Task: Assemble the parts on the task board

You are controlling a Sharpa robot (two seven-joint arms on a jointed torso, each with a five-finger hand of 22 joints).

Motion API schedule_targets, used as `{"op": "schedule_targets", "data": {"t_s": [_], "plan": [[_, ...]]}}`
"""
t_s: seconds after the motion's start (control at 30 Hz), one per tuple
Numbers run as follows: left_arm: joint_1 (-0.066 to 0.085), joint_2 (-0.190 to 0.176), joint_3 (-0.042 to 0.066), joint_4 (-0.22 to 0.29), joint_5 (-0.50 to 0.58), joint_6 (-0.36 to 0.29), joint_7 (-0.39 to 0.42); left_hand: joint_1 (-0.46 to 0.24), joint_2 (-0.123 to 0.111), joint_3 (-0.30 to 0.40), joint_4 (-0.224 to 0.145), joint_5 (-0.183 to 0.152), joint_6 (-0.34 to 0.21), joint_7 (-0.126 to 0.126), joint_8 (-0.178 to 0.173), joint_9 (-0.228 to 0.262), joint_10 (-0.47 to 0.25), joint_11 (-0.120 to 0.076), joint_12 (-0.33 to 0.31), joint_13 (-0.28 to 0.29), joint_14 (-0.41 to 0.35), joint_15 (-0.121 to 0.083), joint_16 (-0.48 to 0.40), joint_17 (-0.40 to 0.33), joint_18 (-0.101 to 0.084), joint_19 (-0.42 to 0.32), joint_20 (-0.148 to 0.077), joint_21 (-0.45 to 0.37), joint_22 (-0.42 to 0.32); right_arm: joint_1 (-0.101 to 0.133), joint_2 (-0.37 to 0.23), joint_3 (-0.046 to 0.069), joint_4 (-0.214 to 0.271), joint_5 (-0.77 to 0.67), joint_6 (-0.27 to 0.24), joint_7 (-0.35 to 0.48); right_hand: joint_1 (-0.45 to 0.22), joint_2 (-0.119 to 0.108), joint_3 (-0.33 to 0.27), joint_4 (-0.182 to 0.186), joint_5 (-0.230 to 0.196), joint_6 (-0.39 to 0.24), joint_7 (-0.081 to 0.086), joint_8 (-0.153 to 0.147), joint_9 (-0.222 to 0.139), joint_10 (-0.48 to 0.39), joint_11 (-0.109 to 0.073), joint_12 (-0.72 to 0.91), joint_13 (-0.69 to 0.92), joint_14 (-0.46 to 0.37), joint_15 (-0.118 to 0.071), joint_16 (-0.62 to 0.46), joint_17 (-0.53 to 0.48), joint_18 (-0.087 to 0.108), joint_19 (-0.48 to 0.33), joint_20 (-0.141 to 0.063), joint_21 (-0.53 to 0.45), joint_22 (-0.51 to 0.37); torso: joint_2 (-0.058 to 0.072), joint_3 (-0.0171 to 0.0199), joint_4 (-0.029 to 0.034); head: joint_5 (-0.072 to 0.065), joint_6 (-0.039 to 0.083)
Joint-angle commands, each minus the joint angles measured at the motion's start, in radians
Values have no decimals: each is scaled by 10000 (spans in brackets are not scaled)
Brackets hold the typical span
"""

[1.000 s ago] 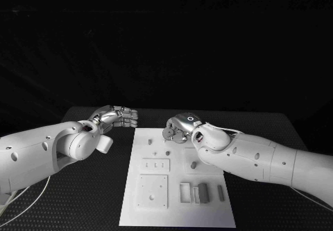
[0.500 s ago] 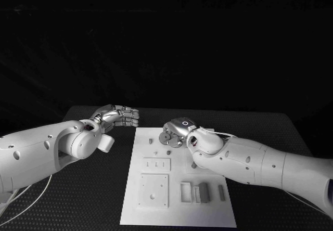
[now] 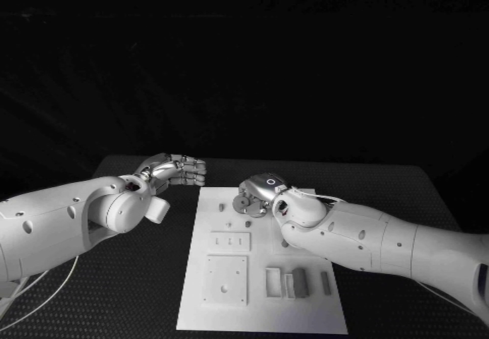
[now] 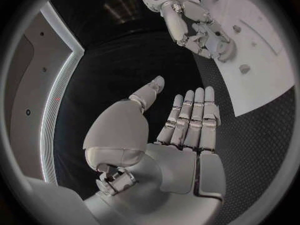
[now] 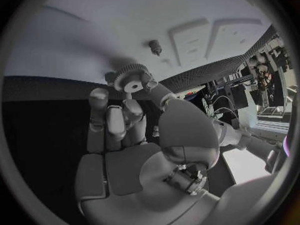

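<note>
Presently: gear (image 5: 132, 79) in the right hand (image 3: 257, 193), low over the far end of the board (image 3: 260, 321).

The right hand's fingers (image 5: 107, 120) pinch one toothed gear, held just above the white board near a small peg (image 5: 154, 46); whether it is seated cannot be told. Judged early in the assembly: three loose blocks (image 3: 297, 281) lie untouched at the near right, beside two recessed plates (image 3: 226, 279) at the near left. Left hand (image 3: 173, 170) hovers beyond the board's left edge over the black table (image 3: 408, 183), fingers (image 4: 190, 116) straight and close together, thumb apart, holding nothing. Two hands, one gear counted.
</note>
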Motion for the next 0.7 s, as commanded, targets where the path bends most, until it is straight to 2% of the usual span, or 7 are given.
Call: {"op": "schedule_targets", "data": {"t_s": [0.03, 0.23, 0.33, 0.7], "plan": [[6, 32, 6, 5, 1, 102, 84, -55, 4, -46, 15, -46, 47, 400, -35, -14, 65, -23, -55, -11, 70, -23, -64, 11, 138, 68, 10, -43, -13, -4, 32, -13, -67, 9, 166, 62, 0, -4, -12, 39, 30, 394, 70, -7, 148, 30, 7, -70, -13, 44, -3, -15, -4, 583, 7, -33, 21, 142, 6, 1, 10, -59, -3], [6, 51, 6, -22, 1, 118, 82, -56, 3, -48, 14, -46, 47, 400, -36, -16, 66, -22, -58, -11, 71, -23, -67, 13, 138, 69, 10, -46, -13, -5, 159, -82, -295, 36, 195, 104, -13, -14, -13, 42, 30, 381, 75, -19, 144, 21, 12, -85, -29, 37, 1, -20, -23, 583, 9, -32, 15, 138, -1, -1, 4, -48, -12], [6, 88, 6, -44, 1, 119, 84, -56, 3, -48, 15, -45, 47, 400, -37, -17, 66, -22, -59, -11, 71, -23, -68, 14, 138, 69, 10, -47, -14, -8, 230, -130, -399, 47, 202, 119, -23, -17, -10, 43, 30, 357, 83, -37, 138, -8, 19, -120, -69, 18, 6, -26, -58, 583, 7, -30, 6, 135, 4, 0, 4, 6, -19], [5, 82, 6, -48, 1, 119, 78, -55, 5, -49, 14, -45, 47, 400, -39, -19, 67, -22, -64, -11, 71, -24, -73, 16, 138, 70, 9, -50, -14, -22, 249, -147, -575, 109, 246, 121, -57, -108, -8, 46, 29, 241, 127, -124, 108, -71, 62, -202, -150, -42, 43, -50, -163, 583, -3, -24, -32, 122, 3, -1, -13, -10, -44]]}}
